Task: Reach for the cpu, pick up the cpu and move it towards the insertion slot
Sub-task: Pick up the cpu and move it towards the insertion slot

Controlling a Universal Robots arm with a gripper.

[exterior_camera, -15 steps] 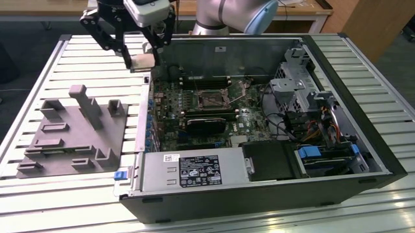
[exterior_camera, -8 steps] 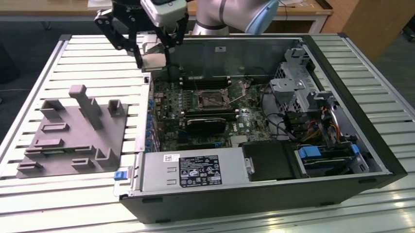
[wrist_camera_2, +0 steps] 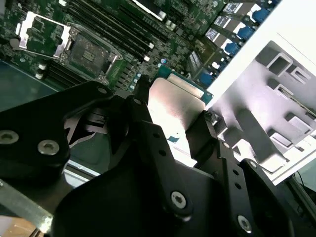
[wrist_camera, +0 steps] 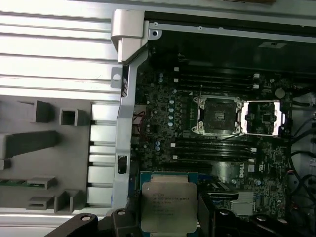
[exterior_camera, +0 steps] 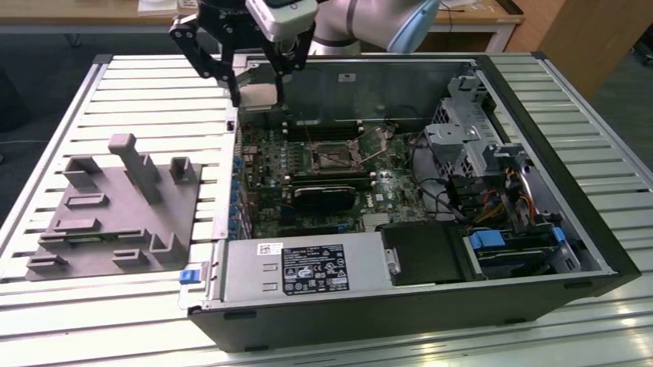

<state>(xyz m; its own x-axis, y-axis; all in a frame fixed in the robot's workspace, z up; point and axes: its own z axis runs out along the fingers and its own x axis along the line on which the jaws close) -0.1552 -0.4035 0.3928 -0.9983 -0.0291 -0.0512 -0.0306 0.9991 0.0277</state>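
Observation:
My gripper [exterior_camera: 255, 98] hangs above the back left corner of the open computer case, shut on the cpu [exterior_camera: 257, 92]. In both wrist views the cpu [wrist_camera: 169, 205] [wrist_camera_2: 173, 106] shows its silvery top and thin green rim, clamped by its edges between the black fingers [wrist_camera: 121, 219]. The insertion slot [exterior_camera: 332, 157] lies on the motherboard, further into the case and below the gripper. Its metal frame is swung open beside the dark socket centre [wrist_camera: 217, 115] [wrist_camera_2: 88, 49]. The cpu is in the air, short of the slot and apart from it.
The grey fixture block [exterior_camera: 112, 206] with its upright posts lies on the slatted table at the exterior view's left. The case wall [exterior_camera: 229, 176] stands between fixture and motherboard. A long black block [exterior_camera: 326, 197], memory slots, the power supply [exterior_camera: 296, 267] and cables surround the socket.

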